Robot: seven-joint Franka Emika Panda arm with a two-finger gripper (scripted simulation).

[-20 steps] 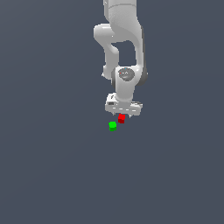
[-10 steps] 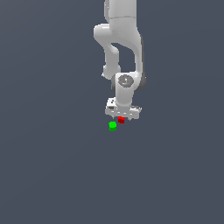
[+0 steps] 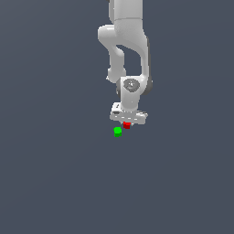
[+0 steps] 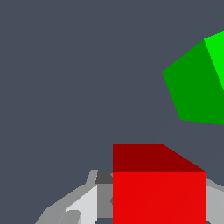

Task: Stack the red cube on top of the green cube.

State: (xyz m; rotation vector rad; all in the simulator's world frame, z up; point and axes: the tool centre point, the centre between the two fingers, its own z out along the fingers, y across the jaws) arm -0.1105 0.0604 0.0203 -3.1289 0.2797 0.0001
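One plain dark slate-grey surface fills both views and carries everything else. Over it, in the exterior view, the glossy white jointed robot arm comes down from the upper edge of the picture, bends at a rounded elbow and ends in a round wrist joint above a flat white crossbar. Below that crossbar sits the white gripper, which points straight down at the surface.

Between its jaws lies the small bright-red cube, seen in the exterior view as a red speck just under the crossbar. In the wrist view the same red cube is large and close, with a bright top face and a darker side face, and pale grey gripper parts show on either side of it. The jaws flank the red cube closely, but whether they press on it cannot be told from either picture. Whether the red cube rests on the surface or hangs just above it cannot be told either.

Just beside it, toward the exterior view's left and a little lower in that picture, sits the small bright-green cube on the surface. The two cubes are near one another but apart, with grey surface showing between them in the wrist view, where the green cube appears turned at an angle and cut off by the picture's edge.
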